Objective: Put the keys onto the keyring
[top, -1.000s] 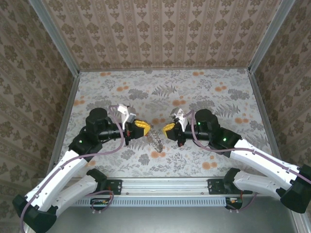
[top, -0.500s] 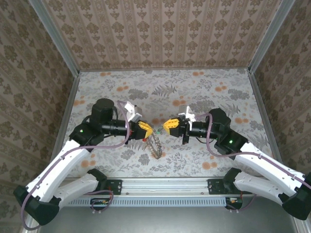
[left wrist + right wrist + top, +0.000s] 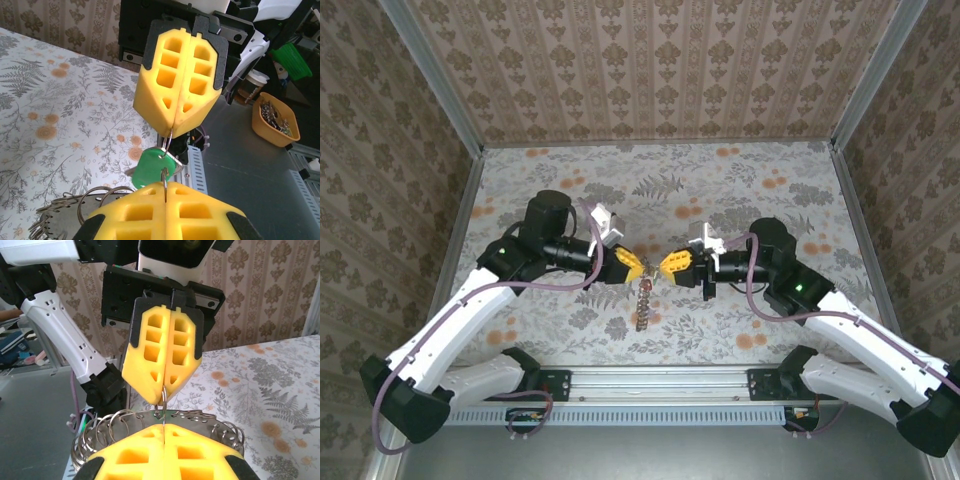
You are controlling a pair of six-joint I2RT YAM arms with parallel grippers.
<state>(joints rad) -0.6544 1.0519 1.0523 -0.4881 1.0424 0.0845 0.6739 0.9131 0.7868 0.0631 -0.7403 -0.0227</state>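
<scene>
Clenched tip to tip at frame centre, the left gripper (image 3: 636, 268) and right gripper (image 3: 666, 267) both pinch one thin wire ring (image 3: 163, 401). A green-tagged key (image 3: 153, 168) hangs at it; the keyring (image 3: 643, 302) dangles just below, above the floral table (image 3: 770, 200).

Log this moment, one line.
left tool: shut on thin ring | right tool: shut on thin ring | green tag: hanging between | key bunch: dangling below

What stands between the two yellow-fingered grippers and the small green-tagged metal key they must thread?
Nothing visible does. The left gripper and right gripper meet tip to tip, both shut on the thin wire ring, with the green-tagged key hanging on it between them.
</scene>
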